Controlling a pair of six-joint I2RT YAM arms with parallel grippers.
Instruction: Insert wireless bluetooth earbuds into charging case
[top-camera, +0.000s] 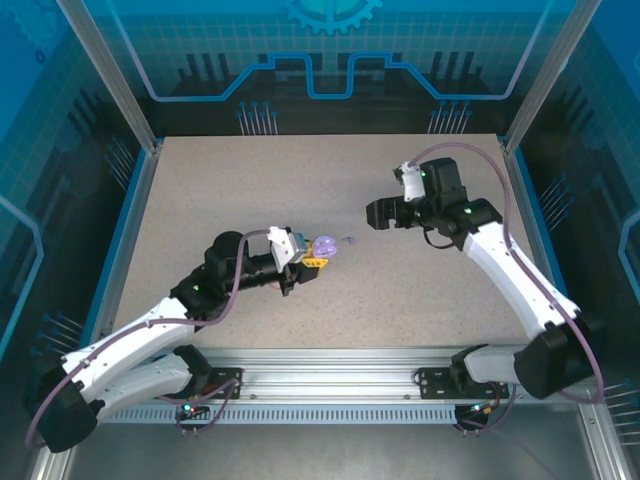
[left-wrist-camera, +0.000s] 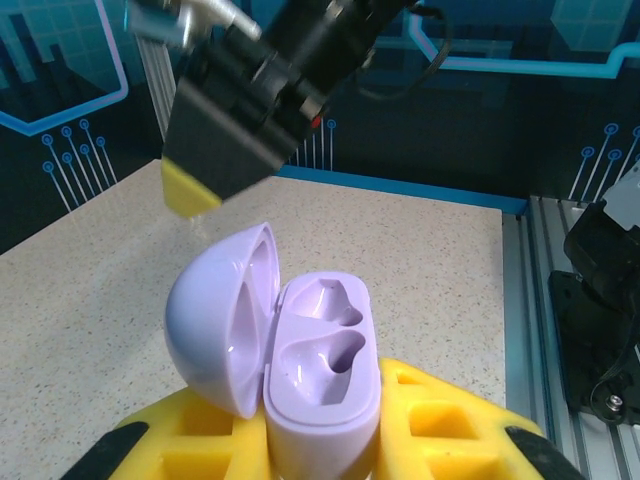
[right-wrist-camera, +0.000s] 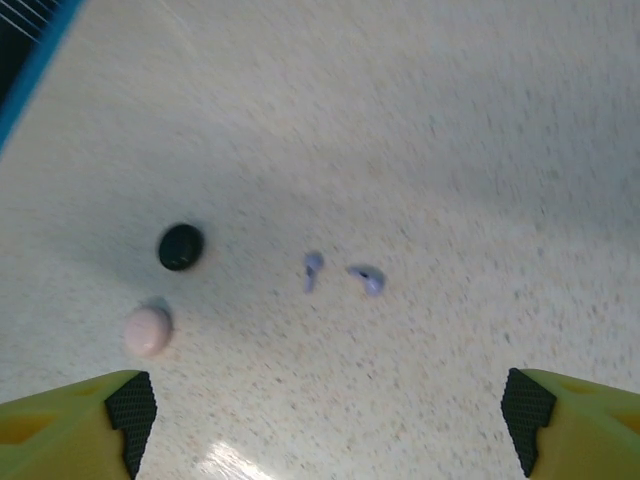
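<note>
L gripper (left-wrist-camera: 320, 445) clamped tight on the open lilac case (left-wrist-camera: 322, 375), yellow fingers either side of its base, near centre of table (top-camera: 200, 200). Case long axis runs away from the wrist cam. Lid is swung open to the left, and both wells are empty, facing up. R gripper (right-wrist-camera: 328, 405) is spread wide, nothing btwn fingers, over the table. Below it one lilac earbud (right-wrist-camera: 312, 268) lies approx up-down in frame, and a second lilac earbud (right-wrist-camera: 367, 278) lies approx crosswise, near but apart. Too blurry to tell stem ends. Black round case (right-wrist-camera: 180, 246) & pink round case (right-wrist-camera: 147, 330) sit off to one side.
</note>
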